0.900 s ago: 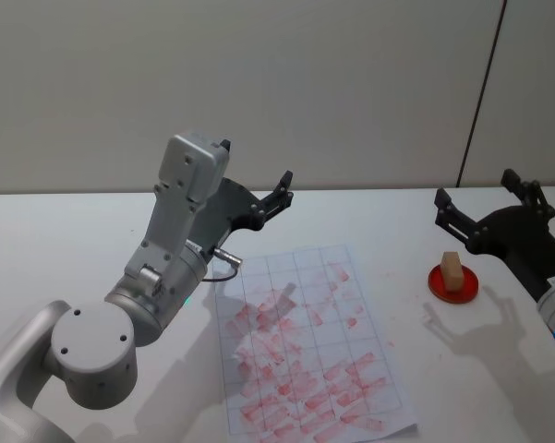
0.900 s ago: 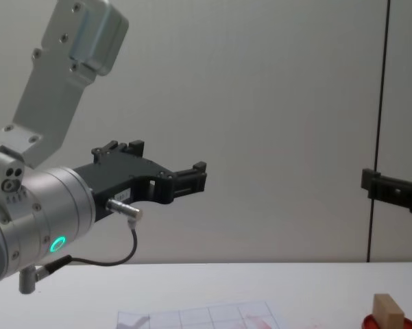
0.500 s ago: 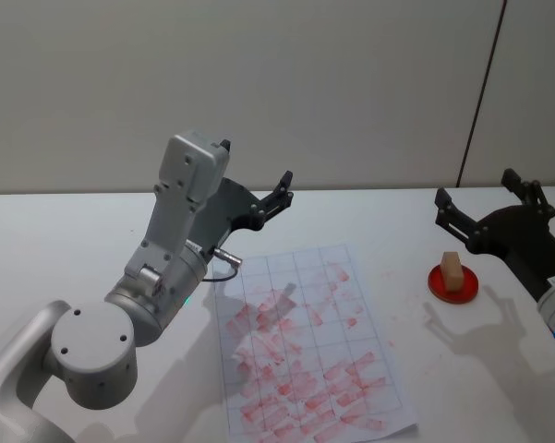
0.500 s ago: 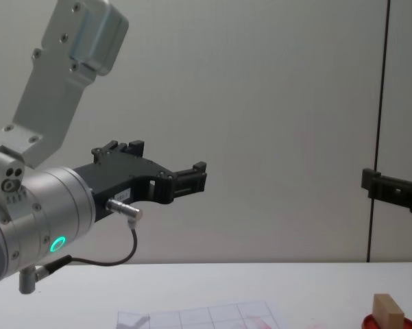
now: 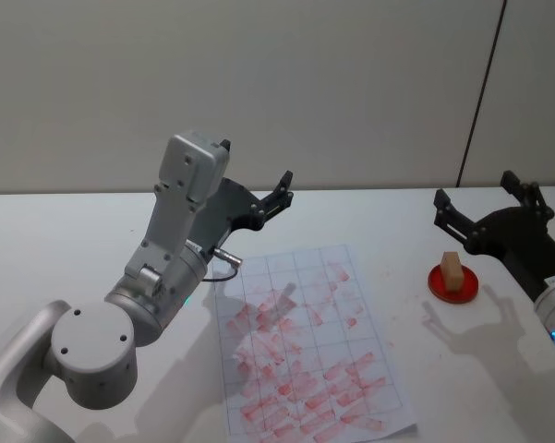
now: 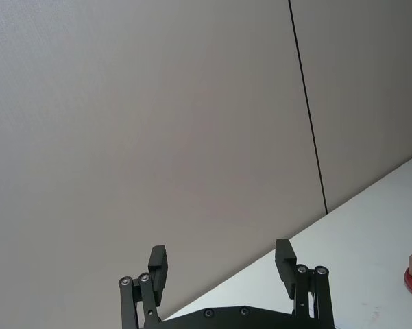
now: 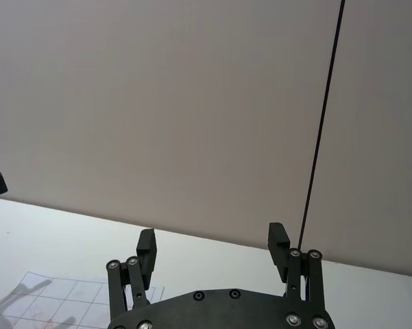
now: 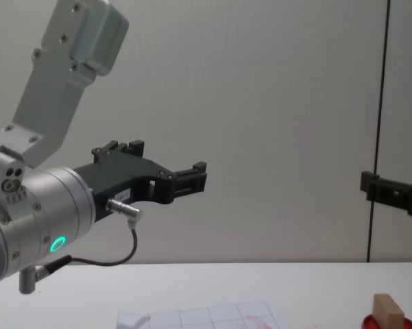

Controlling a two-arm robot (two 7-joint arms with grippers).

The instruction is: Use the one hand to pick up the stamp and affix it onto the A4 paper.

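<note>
White table (image 5: 55, 231) holds the A4 paper (image 5: 305, 351) before a plain grey wall (image 5: 332, 83).

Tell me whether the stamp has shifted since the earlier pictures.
No. The stamp stands on the red ink pad, right of the paper, just as before; the open right tool hovers above it.

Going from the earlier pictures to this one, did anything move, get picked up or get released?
Nothing visibly changed. The left claw is raised above the table beyond the A4 paper, open and empty. The right claw hangs open above and behind the stamp, which stands untouched on the red ink pad. The paper lies where it was.
</note>
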